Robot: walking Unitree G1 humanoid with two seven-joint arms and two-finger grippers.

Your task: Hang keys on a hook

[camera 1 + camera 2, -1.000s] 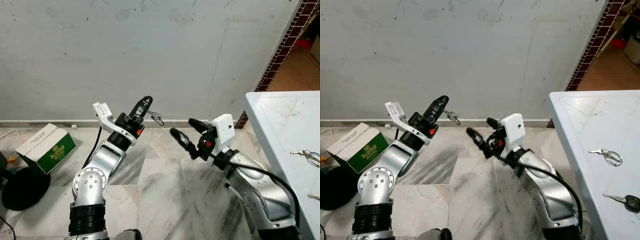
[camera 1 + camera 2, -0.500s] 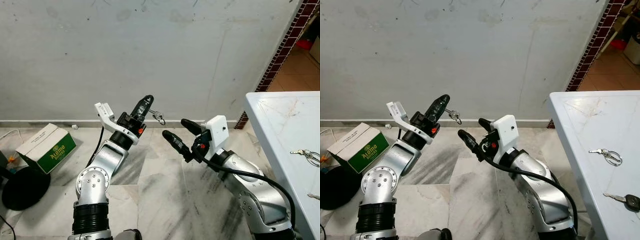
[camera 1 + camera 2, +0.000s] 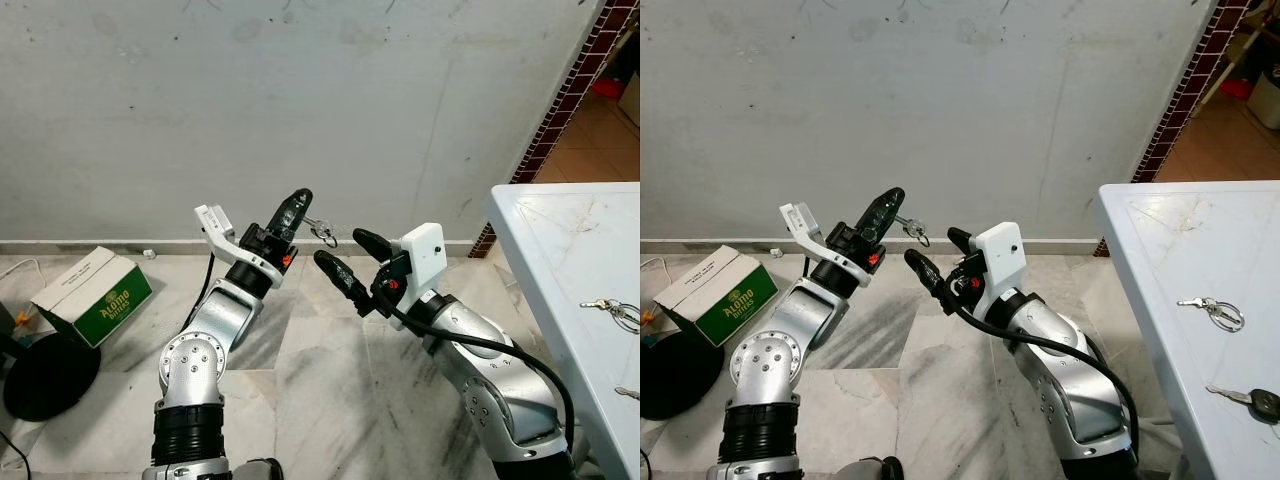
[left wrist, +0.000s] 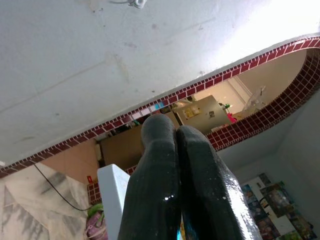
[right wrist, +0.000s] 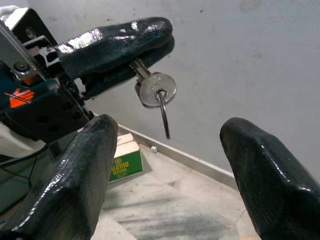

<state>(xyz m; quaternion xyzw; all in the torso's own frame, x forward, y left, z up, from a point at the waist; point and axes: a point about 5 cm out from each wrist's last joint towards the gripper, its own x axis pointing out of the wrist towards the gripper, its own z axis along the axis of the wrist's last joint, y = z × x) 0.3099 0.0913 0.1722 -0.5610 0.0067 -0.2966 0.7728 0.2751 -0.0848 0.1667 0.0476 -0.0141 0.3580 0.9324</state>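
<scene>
The left gripper [image 3: 297,203] is raised in front of the pale wall [image 3: 300,100], its two black fingers pressed together on the blade of a key [image 5: 156,89], so the round silver head pokes out from the side of the fingers, short of the tips, with a thin ring [image 5: 164,116] dangling from it. Just beside it, to the robot's right and a little lower, the right gripper [image 3: 349,258] stands with its fingers spread wide and nothing between them; from its wrist camera the key hangs in the gap ahead of the two fingertips [image 5: 97,145], near but not touching. There is open air above both grippers up the wall, and bare marble floor [image 3: 330,400] below them. To the right the white table [image 3: 560,260] comes in with its edge well apart from the right arm; a second bunch of keys [image 3: 1212,310] lies on its top, and another key with a dark head [image 3: 1252,401] sits closer to the near edge. On the left, a green and white box [image 3: 95,295] stands on the floor against the skirting, with a black round thing [image 3: 45,375] close by whose nature I can't quite make out. A small fixture [image 4: 136,3] sits on the wall in the left wrist view; too small to tell what it is.
</scene>
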